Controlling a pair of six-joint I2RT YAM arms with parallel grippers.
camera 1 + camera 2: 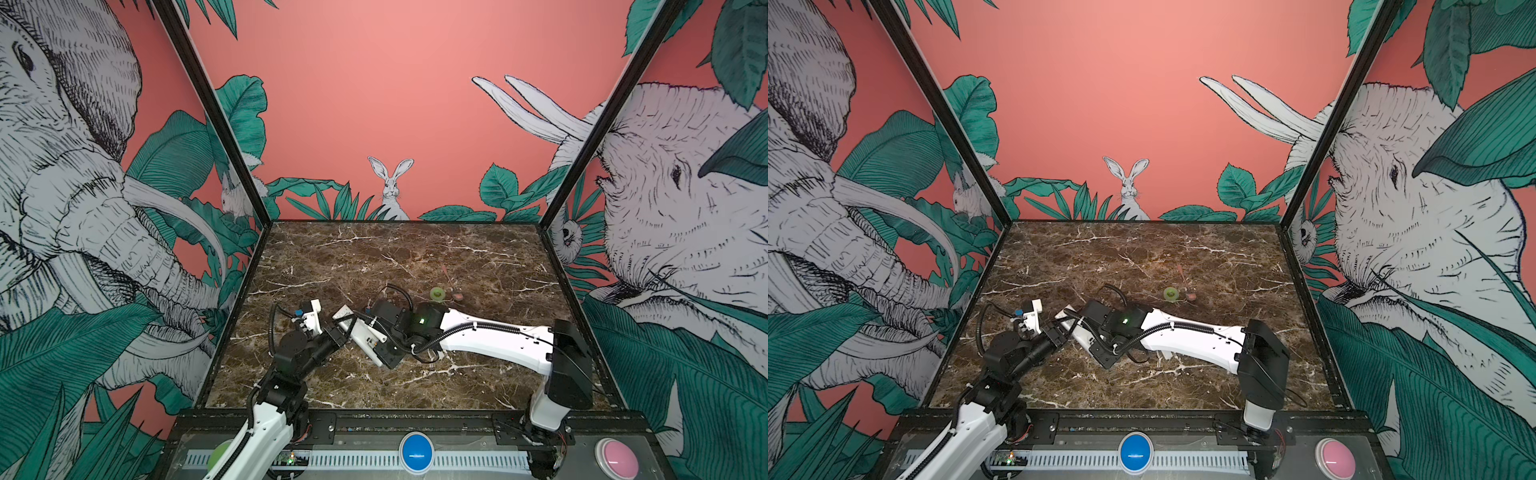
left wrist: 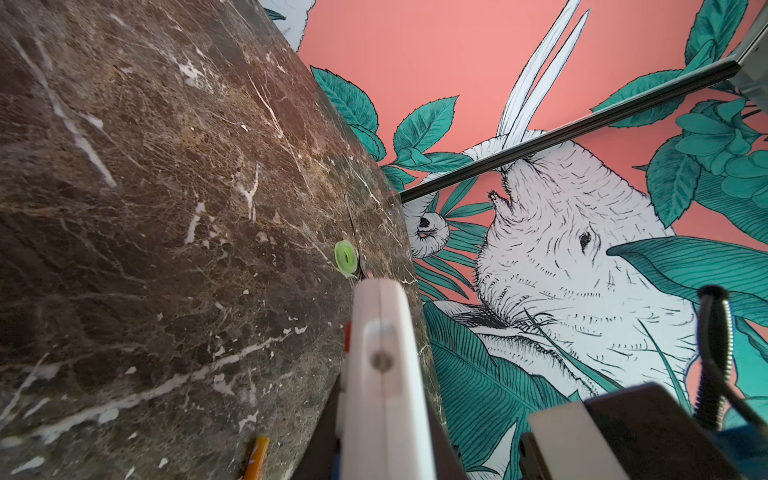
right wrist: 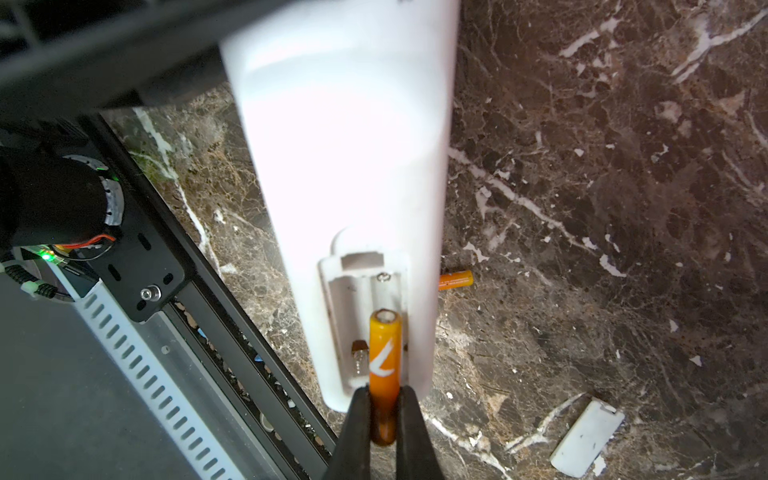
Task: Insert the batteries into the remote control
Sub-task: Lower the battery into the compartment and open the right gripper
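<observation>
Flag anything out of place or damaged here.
Nothing damaged. The battery cover lies loose on the table, and one battery lies there partly hidden behind the remote control. Both fit the job: the right gripper pinches the other battery over the open compartment.

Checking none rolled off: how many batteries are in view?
2. One battery is pinched in the right tool at the remote's open compartment; the other battery lies on the table, partly behind the remote. More could be hidden.
</observation>
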